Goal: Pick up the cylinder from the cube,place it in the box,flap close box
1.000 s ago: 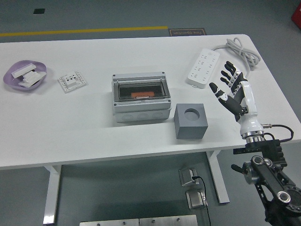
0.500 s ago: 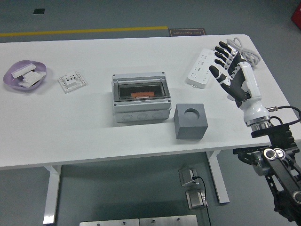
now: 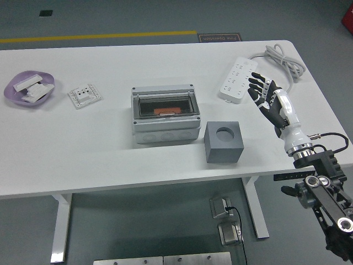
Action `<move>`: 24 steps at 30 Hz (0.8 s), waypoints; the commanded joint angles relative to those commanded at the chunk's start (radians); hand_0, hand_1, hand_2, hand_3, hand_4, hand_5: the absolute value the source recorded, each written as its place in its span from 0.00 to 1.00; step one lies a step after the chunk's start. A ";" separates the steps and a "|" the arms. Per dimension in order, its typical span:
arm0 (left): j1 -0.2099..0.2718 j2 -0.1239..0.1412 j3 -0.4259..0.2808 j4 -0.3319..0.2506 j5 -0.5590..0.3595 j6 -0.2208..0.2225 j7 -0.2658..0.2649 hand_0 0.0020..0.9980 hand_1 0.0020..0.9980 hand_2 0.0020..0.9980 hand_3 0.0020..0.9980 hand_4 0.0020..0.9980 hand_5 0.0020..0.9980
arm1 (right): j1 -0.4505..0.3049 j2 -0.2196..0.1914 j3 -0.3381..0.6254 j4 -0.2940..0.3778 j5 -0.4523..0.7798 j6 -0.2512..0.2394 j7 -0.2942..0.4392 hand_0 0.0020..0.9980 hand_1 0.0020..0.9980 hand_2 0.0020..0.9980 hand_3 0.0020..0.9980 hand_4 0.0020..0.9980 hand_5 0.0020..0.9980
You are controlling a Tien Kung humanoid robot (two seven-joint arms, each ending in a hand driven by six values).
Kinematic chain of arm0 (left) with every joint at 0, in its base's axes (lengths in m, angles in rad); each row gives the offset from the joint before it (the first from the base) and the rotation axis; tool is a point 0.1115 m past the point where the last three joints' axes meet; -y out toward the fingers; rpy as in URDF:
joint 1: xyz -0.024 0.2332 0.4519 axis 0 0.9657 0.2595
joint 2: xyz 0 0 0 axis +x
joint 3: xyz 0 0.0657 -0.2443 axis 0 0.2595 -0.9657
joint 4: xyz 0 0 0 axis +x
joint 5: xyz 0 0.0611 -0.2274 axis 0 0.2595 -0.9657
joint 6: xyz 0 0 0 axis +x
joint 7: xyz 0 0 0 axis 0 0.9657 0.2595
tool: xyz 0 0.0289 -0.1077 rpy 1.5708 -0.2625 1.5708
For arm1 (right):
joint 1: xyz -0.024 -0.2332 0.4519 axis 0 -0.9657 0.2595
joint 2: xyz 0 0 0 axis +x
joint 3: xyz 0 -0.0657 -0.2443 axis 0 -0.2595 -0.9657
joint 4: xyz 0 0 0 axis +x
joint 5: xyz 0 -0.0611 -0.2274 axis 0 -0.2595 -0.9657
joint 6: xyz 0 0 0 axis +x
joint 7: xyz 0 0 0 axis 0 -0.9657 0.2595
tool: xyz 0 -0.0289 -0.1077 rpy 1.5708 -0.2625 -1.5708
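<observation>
Your grey box [image 3: 165,115] sits mid-surface with its clear flap down, an orange piece [image 3: 164,111] showing through the lid. Just beside its right front corner stands the grey cube [image 3: 224,142], its round socket empty; if that orange piece is the cylinder, it lies inside the box, though you cannot tell for certain through the flap. At far left, a purple bowl [image 3: 28,88] holds several white parts, with a white socket plate [image 3: 84,95] near it. Your right hand [image 3: 268,98] hovers with fingers spread and holding nothing, over the white surface [image 3: 99,149] just in front of the power strip [image 3: 237,78]. Compared with half a second ago, the hand has turned, now clear of the strip's cable. Box, cube and bowl have not shifted.
</observation>
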 joint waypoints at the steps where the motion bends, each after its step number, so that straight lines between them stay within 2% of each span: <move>1: 0.000 0.000 0.002 0.000 -0.003 0.001 -0.001 0.63 0.64 0.61 0.62 0.66 0.25 | 0.000 0.002 0.001 0.001 -0.001 0.000 0.000 0.83 0.82 0.81 0.82 0.89 0.67; 11: -0.001 -0.001 0.006 0.000 -0.009 0.002 -0.001 0.63 0.64 0.61 0.62 0.66 0.25 | -0.003 0.008 0.018 0.027 -0.001 0.000 -0.008 0.83 0.82 0.81 0.82 0.89 0.67; 19: -0.007 0.003 0.011 0.000 -0.005 0.001 0.001 0.63 0.64 0.61 0.62 0.66 0.26 | 0.008 -0.044 0.055 0.177 0.020 -0.012 0.002 0.83 0.81 0.81 0.83 0.89 0.67; 24: -0.007 0.005 0.013 0.000 -0.005 0.001 0.001 0.63 0.64 0.61 0.62 0.66 0.26 | 0.009 -0.052 0.086 0.270 0.028 -0.035 0.025 0.83 0.81 0.81 0.83 0.89 0.67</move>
